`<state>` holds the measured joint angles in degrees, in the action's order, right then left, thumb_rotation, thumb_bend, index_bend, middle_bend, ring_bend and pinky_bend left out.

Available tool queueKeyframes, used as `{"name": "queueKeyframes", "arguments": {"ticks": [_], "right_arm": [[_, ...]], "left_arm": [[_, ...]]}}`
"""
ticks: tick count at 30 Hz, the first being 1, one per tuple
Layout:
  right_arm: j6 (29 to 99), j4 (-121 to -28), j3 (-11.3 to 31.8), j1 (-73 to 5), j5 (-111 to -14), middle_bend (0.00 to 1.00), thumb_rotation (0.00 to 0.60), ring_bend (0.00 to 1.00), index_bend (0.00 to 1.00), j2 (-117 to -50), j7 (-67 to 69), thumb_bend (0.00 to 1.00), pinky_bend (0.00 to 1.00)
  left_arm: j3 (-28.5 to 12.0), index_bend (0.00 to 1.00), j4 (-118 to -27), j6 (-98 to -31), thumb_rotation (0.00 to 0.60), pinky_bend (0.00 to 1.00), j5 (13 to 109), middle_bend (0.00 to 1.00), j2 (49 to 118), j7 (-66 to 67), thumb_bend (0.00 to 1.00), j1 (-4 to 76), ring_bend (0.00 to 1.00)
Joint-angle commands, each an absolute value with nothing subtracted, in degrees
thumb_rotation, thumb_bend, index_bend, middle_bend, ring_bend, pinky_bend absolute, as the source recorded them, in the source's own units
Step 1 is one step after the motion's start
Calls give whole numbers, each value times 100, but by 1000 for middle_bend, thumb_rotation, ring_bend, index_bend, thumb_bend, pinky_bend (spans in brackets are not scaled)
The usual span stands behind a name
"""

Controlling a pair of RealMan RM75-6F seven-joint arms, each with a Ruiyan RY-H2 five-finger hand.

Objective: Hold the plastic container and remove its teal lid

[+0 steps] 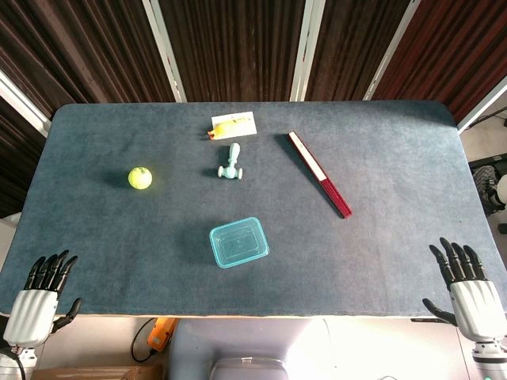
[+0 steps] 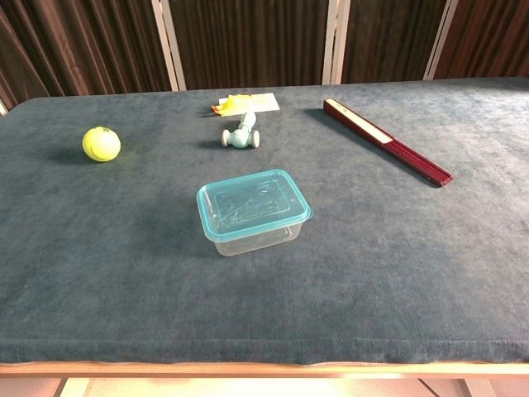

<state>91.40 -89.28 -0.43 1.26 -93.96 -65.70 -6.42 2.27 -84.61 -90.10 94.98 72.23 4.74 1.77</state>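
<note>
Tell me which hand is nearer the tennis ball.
Left. The left hand hovers open at the table's near-left corner, on the same side as the tennis ball. The right hand is at the near-right corner, across the whole table.

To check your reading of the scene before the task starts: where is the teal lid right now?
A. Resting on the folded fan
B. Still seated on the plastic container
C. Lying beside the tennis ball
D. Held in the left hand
B: the teal lid sits closed on the plastic container, untouched by either hand.
</note>
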Motion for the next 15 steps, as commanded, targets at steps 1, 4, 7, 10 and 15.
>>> {"name": "queueKeyframes", "arguments": {"ticks": [1, 4, 7, 10, 15], "right_arm": [[9140, -8928, -45, 130, -9393, 0, 600, 0, 0, -6571, -640, 258, 0], [9136, -8943, -47, 128, -9402, 0, 600, 0, 0, -6569, -642, 258, 0], [9111, -8942, -64, 123, -9416, 0, 600, 0, 0, -6576, -675, 258, 0], [9045, -8963, -111, 102, -9461, 0, 600, 0, 0, -6555, -651, 258, 0], [9026, -8975, -152, 75, -9556, 0, 600, 0, 0, -6512, -565, 258, 0]], "left_arm": [[246, 0, -8457, -8994, 600, 0, 9525, 0, 7226, 417, 325, 191, 0], [311, 0, -8472, -8885, 600, 1, 9602, 0, 7269, 136, 299, 259, 0], [446, 0, -8228, -8717, 600, 2, 10032, 0, 7538, -511, 266, 522, 0], [525, 0, -7946, -8538, 600, 0, 10412, 0, 7959, -1307, 243, 869, 0], [344, 0, -7861, -8038, 600, 0, 10496, 0, 8671, -1904, 232, 1465, 0]]}}
